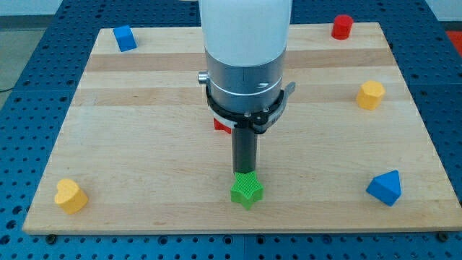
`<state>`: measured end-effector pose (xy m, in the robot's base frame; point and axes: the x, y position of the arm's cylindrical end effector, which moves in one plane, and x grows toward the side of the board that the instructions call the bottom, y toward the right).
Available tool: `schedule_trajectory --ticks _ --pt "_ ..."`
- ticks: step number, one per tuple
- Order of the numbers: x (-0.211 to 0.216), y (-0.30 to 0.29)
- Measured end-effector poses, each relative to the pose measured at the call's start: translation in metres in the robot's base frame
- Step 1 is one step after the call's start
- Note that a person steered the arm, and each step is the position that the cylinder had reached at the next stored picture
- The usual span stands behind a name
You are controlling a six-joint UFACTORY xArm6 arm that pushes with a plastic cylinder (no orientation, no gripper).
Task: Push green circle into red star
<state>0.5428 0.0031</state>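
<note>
My tip (pixel 245 174) stands at the view's lower middle, right against the top side of a green star-shaped block (pixel 247 190). A red block (pixel 221 125) shows just left of the rod under the arm's collar. It is mostly hidden and its shape cannot be made out. No green circle shows; the arm's body covers the middle of the board.
A blue cube (pixel 125 37) sits at the top left and a red cylinder (pixel 341 27) at the top right. A yellow hexagon (pixel 370 94) is at the right, a blue triangle (pixel 384 188) at the lower right and a yellow heart (pixel 70 196) at the lower left of the wooden board (pixel 144 144).
</note>
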Motion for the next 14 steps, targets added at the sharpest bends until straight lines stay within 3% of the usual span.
schedule_trajectory --ticks 3,5,6,7,8,14 --pt "-0.086 0.054" --pt "-0.188 0.009" --pt "-0.224 -0.047" --pt "-0.285 -0.104" --pt "-0.349 -0.109" --pt "-0.349 -0.041"
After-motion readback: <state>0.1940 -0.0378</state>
